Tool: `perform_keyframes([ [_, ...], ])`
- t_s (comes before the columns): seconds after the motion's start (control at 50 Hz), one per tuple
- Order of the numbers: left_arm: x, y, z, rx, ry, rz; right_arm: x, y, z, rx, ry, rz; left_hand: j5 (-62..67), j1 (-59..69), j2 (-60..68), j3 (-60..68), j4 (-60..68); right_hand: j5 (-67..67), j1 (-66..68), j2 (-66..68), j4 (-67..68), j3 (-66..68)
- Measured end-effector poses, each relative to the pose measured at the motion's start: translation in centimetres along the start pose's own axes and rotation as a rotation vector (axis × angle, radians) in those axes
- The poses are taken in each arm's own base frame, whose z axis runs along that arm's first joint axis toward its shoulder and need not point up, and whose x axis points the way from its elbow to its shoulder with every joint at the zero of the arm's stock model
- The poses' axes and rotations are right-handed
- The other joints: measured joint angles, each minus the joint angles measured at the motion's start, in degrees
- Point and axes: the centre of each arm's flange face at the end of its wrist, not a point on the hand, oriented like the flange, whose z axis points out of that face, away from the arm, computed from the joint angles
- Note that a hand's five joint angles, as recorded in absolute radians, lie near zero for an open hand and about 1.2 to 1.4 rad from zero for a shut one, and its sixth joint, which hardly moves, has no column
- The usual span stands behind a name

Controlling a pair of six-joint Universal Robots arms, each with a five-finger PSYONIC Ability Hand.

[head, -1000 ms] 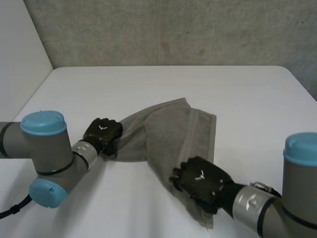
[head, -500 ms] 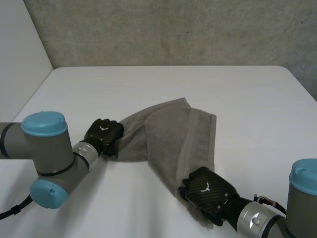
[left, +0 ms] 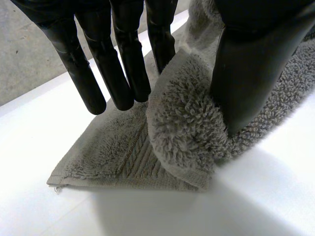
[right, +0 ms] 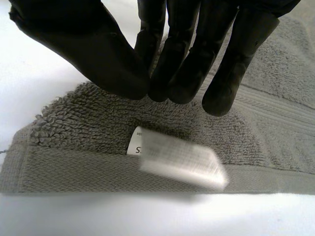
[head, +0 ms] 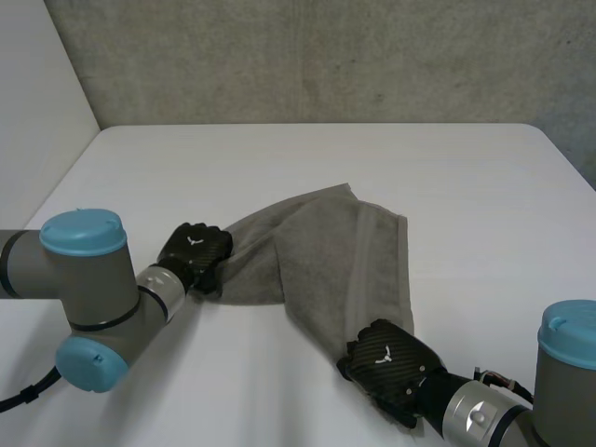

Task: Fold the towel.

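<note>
White surface (head: 466,186) runs from a pale side panel (head: 37,93) on the left to a rough grey wall (head: 326,56) along its far edge, and most of it lies bare.

On the left, the left arm (head: 84,279) reaches in from the near side. The left robot hand (head: 194,253) sits at the left corner of the towel (head: 317,242). In the left wrist view this hand grips the cloth: its thumb (left: 246,73) presses a rolled-up fold of grey terry against the straight fingers (left: 118,73). A flat hemmed corner of the cloth spreads out on the surface below the fingertips. Bare white surface lies beyond that corner.

The towel is bunched and twisted, not spread flat. From the left hand it rises toward the middle of the surface and reaches a far corner there. Then it runs down as a narrowing band toward the near right. Its right edge shows a straight hem.

The right robot hand (head: 386,358) rests on the near end of that band, at the end of the right arm (head: 568,372). In the right wrist view the hemmed edge lies flat on the surface under this hand, with a white label (right: 177,157) on it. Whether this hand has hold of the cloth cannot be told.

Open surface stretches beyond the towel to the far and right edges.
</note>
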Motion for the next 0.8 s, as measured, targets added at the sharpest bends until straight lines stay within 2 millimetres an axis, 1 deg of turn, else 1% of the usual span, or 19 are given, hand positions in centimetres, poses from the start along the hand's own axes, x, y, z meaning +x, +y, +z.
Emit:
perform_keyframes([
  [0.14, -0.1, -1.0, -0.4, 0.016, 0.000, -0.013, 0.3, -0.3, 0.1, 0.010, 0.009, 0.006, 11.9, 11.9, 12.5, 12.0, 12.2, 0.0, 0.0, 0.0, 0.5, 0.6],
  [0.18, -0.2, -1.7, -0.8, 0.027, 0.001, -0.027, 0.6, -0.6, 0.0, 0.019, 0.018, 0.013, 19.2, 18.6, 20.1, 19.1, 19.8, 0.0, 0.0, 0.0, 0.5, 0.6],
  [0.24, -0.3, -2.7, -1.4, 0.042, 0.001, -0.054, 1.2, -1.3, -0.2, 0.038, 0.040, 0.017, 24.5, 23.8, 26.8, 25.9, 27.3, 0.0, 0.0, 0.0, 0.5, 0.7],
  [0.38, -0.6, -5.2, -3.1, 0.076, 0.002, -0.128, 3.0, -3.5, -1.0, 0.105, 0.111, 0.012, 25.2, 23.8, 27.4, 27.5, 29.3, 0.0, 0.0, 0.0, 0.5, 0.7],
  [0.44, -0.6, -6.7, -4.3, 0.101, 0.018, -0.158, 4.0, -5.1, -1.8, 0.144, 0.148, 0.010, 25.2, 23.8, 27.4, 27.5, 29.3, 0.0, 0.0, 0.0, 0.5, 0.7],
  [0.48, -0.5, -8.6, -5.9, 0.144, 0.052, -0.183, 5.0, -6.6, -2.8, 0.173, 0.178, 0.016, 25.2, 23.8, 27.4, 27.6, 29.3, 0.0, 0.0, 0.0, 0.5, 0.8],
  [0.5, -0.5, -9.1, -6.4, 0.155, 0.063, -0.188, 5.2, -7.0, -3.0, 0.178, 0.184, 0.018, 25.2, 23.8, 27.4, 27.7, 29.3, 0.0, 0.0, 0.0, 0.5, 0.8],
  [0.52, -0.4, -10.0, -7.4, 0.179, 0.087, -0.199, 5.7, -7.8, -3.5, 0.187, 0.198, 0.025, 25.2, 23.8, 27.4, 27.8, 29.3, 0.0, 0.0, 0.0, 0.5, 0.8],
  [0.56, -0.2, -11.3, -8.9, 0.217, 0.123, -0.213, 6.2, -8.7, -4.2, 0.191, 0.213, 0.037, 25.2, 23.8, 27.4, 27.8, 29.3, 0.0, 0.0, 0.0, 0.5, 0.8],
  [0.58, -0.1, -11.6, -9.3, 0.226, 0.133, -0.216, 6.4, -8.9, -4.3, 0.190, 0.218, 0.041, 25.2, 23.8, 27.4, 27.8, 29.3, 0.0, 0.0, 0.0, 0.5, 0.8],
  [0.6, 0.1, -12.2, -10.3, 0.247, 0.157, -0.223, 6.9, -9.2, -4.6, 0.184, 0.228, 0.051, 25.2, 23.8, 27.5, 27.9, 29.3, -3.8, -4.7, -3.6, -3.3, -2.8],
  [0.62, 0.3, -12.7, -11.3, 0.269, 0.181, -0.229, 7.4, -9.4, -4.8, 0.174, 0.239, 0.062, 25.2, 23.8, 27.5, 27.9, 29.3, -15.1, -15.9, -16.2, -15.4, -14.8],
  [0.64, 0.4, -12.9, -11.8, 0.278, 0.195, -0.233, 7.6, -9.4, -4.8, 0.168, 0.244, 0.067, 25.2, 23.8, 27.5, 28.0, 29.3, -22.3, -22.8, -23.0, -21.0, -20.6],
  [0.66, 0.7, -13.2, -12.6, 0.292, 0.214, -0.237, 8.1, -9.5, -4.9, 0.156, 0.255, 0.078, 25.1, 23.8, 27.6, 28.0, 29.3, -32.0, -30.8, -30.8, -30.0, -29.8],
  [0.68, 0.8, -13.2, -13.1, 0.298, 0.224, -0.239, 8.4, -9.4, -4.9, 0.148, 0.262, 0.085, 25.2, 23.8, 27.6, 28.0, 29.3, -38.3, -37.6, -37.7, -35.8, -35.6],
  [0.7, 1.0, -13.3, -13.7, 0.306, 0.236, -0.241, 8.9, -9.4, -4.7, 0.134, 0.273, 0.095, 25.2, 23.8, 27.6, 28.0, 29.3, -49.9, -47.3, -47.7, -46.5, -46.4],
  [0.72, 1.0, -13.2, -13.9, 0.307, 0.241, -0.243, 9.1, -9.3, -4.6, 0.129, 0.279, 0.100, 25.2, 23.8, 27.6, 28.0, 29.3, -54.2, -52.2, -52.8, -51.5, -51.5],
  [0.74, 1.2, -13.1, -14.4, 0.310, 0.250, -0.244, 9.7, -9.2, -4.3, 0.114, 0.292, 0.113, 25.2, 23.8, 27.6, 28.0, 29.3, -61.7, -58.3, -59.0, -58.2, -58.2],
  [0.8, 1.4, -12.4, -15.1, 0.299, 0.254, -0.249, 10.8, -8.9, -3.3, 0.091, 0.315, 0.145, 25.2, 23.8, 27.6, 28.0, 29.3, -63.9, -61.9, -62.1, -62.0, -62.2],
])
